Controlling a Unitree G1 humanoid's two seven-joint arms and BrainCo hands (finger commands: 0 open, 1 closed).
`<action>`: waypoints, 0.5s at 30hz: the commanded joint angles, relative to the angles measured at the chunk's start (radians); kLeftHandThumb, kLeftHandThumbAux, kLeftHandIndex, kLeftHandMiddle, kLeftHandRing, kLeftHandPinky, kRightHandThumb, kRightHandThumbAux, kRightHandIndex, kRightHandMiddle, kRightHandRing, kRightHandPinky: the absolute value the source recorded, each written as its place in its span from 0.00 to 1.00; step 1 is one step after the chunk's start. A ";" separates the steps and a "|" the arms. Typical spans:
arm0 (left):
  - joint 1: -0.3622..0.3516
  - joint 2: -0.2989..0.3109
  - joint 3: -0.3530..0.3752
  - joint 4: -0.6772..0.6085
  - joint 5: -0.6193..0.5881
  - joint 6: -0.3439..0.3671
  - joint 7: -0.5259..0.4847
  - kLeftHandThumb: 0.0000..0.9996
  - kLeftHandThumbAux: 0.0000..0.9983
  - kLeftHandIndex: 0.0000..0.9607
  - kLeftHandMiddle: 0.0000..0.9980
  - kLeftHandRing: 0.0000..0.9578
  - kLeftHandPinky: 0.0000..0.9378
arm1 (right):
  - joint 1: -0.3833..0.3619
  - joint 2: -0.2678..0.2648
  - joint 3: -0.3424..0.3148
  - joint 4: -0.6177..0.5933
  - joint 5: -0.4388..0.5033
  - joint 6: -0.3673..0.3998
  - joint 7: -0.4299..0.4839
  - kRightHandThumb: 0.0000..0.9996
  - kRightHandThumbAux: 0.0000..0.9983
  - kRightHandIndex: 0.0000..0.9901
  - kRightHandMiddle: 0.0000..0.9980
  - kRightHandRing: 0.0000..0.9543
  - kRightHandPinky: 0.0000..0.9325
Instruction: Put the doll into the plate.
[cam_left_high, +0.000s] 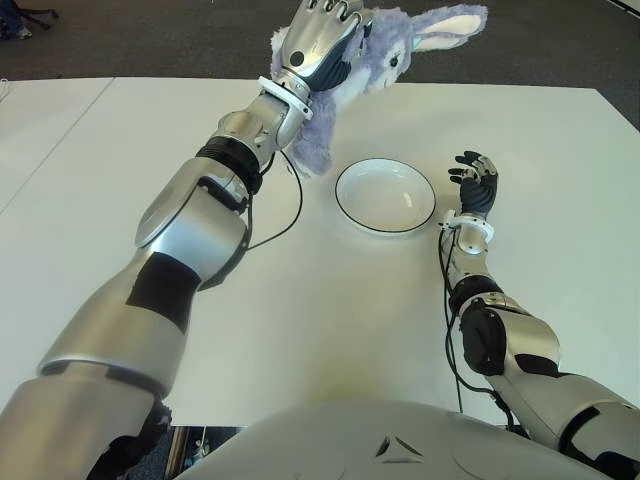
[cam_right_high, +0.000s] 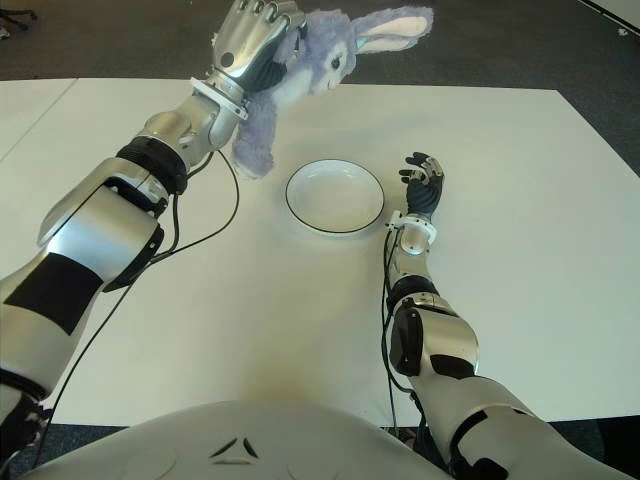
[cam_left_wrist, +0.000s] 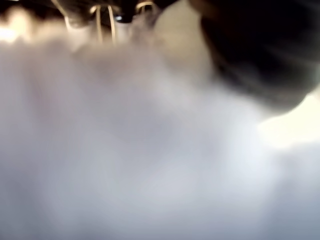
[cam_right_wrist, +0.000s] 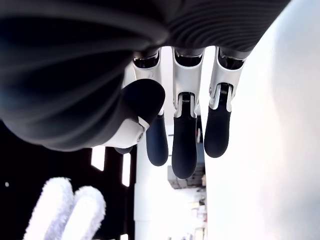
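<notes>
Left eye view: left hand (cam_left_high: 318, 38) is raised above the far part of the white desk (cam_left_high: 300, 330), fingers wrapped round the doll (cam_left_high: 352, 72), a purple plush rabbit w/ pink-lined ears. Doll hangs in the air, body drooping toward the desk, ears pointing to the robot's right. It sits up and to the left of the plate (cam_left_high: 385, 196), not over it. Plate is white w/ dark rim, flat on the desk, nothing in it. Left wrist view shows mostly blurred pale fur close up. Right hand (cam_left_high: 476, 186) shows just right of the plate, fingers (cam_right_wrist: 184, 148) loosely extended, holding nothing. Black cable (cam_left_high: 285, 215) loops on the desk beside the left arm.
</notes>
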 joint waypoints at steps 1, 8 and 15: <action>-0.037 0.024 -0.023 -0.033 0.029 -0.033 0.045 0.74 0.70 0.46 0.83 0.86 0.90 | 0.233 0.145 -0.002 0.145 0.019 0.076 -0.008 1.00 0.67 0.32 0.35 0.49 0.25; -0.036 0.020 -0.016 -0.053 0.018 -0.071 0.038 0.74 0.70 0.46 0.83 0.86 0.89 | 0.232 0.144 -0.001 0.145 0.020 0.078 -0.009 1.00 0.66 0.32 0.33 0.49 0.14; -0.019 0.003 -0.014 -0.074 0.010 -0.087 0.036 0.74 0.70 0.46 0.83 0.86 0.90 | 0.231 0.147 -0.003 0.144 0.024 0.078 -0.003 1.00 0.66 0.32 0.32 0.49 0.14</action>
